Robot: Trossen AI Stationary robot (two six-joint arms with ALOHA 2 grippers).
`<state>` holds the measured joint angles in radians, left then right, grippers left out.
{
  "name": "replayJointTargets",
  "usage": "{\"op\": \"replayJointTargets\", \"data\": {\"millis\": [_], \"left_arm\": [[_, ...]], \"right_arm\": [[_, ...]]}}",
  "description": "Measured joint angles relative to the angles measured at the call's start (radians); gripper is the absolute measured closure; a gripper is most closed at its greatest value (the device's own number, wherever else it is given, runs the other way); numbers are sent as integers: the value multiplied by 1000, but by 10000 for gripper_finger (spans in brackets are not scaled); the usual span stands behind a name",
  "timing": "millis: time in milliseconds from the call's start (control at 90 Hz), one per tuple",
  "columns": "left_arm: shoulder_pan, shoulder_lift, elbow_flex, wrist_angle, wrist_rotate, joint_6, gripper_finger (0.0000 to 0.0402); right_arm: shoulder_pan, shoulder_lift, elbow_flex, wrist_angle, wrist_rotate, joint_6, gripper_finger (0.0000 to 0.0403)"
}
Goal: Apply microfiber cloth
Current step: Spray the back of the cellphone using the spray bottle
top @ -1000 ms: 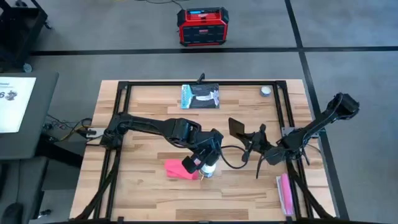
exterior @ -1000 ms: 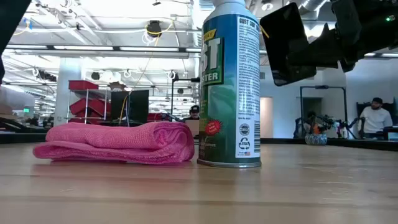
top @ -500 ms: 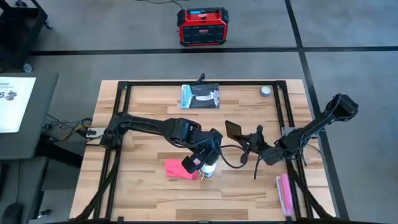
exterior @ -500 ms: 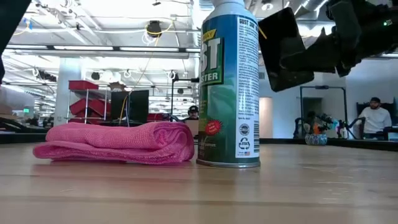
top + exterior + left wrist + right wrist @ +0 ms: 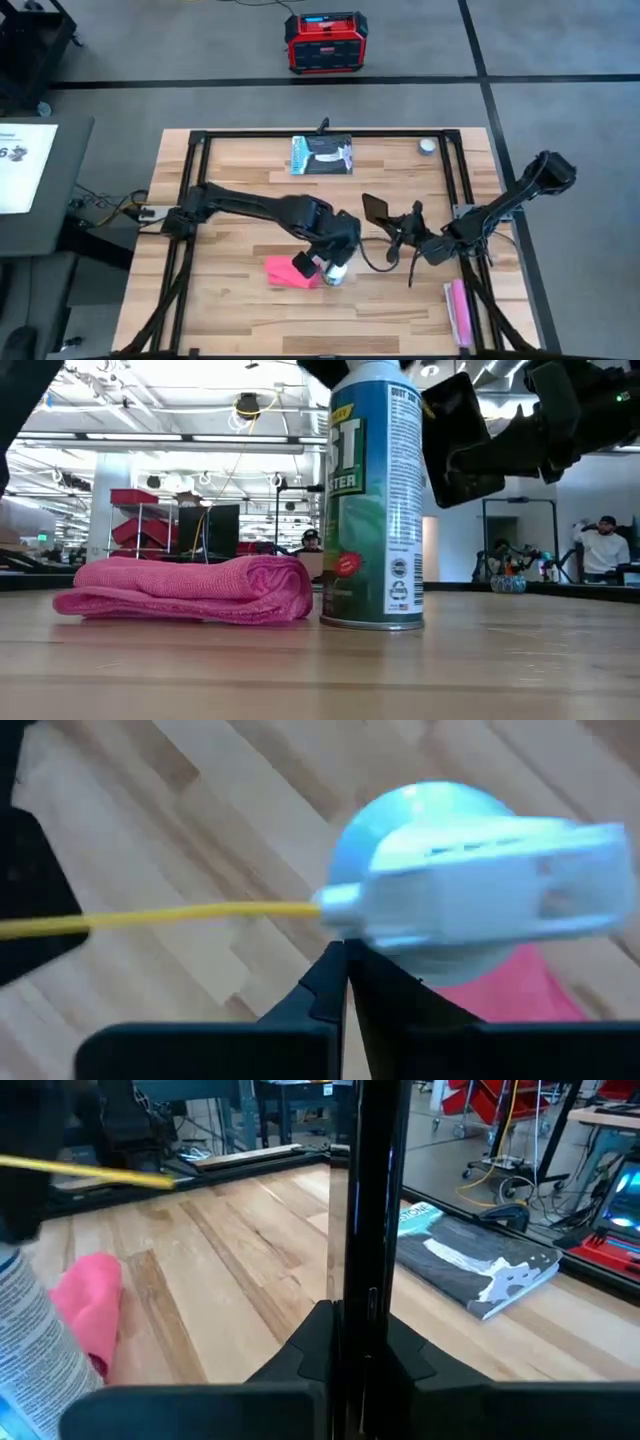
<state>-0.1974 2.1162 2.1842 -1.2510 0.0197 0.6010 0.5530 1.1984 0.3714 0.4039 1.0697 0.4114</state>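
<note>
A wooden table (image 5: 240, 300) is seen from above. The folded microfiber cloth (image 5: 290, 271) lies near its middle, beside an upright spray can (image 5: 374, 500). The left gripper (image 5: 335, 252), fingers pressed together, is positioned over the can. A black phone (image 5: 376, 209) is clamped edge-on in the right gripper (image 5: 398, 224).

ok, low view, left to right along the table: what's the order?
microfiber cloth → spray can → black phone, held up off the table by the right end effector.
</note>
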Motion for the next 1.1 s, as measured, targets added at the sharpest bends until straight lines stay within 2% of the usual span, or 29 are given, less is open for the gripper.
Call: {"op": "replayJointTargets", "data": {"millis": [111, 411, 533, 656, 1100], "left_arm": [[2, -2, 15, -1, -4, -13, 402], [2, -2, 112, -33, -108, -16, 402], [-3, -3, 173, -35, -108, -22, 402], [-19, -6, 171, -42, -74, -15, 402], [-32, -4, 152, -40, -66, -15, 402]], "right_arm": [[-1, 0, 0, 0, 0, -1, 387], [-4, 0, 0, 0, 0, -1, 387], [-3, 0, 0, 1, 0, -1, 387], [-3, 0, 0, 1, 0, -1, 387], [-3, 0, 0, 1, -2, -1, 387]]}}
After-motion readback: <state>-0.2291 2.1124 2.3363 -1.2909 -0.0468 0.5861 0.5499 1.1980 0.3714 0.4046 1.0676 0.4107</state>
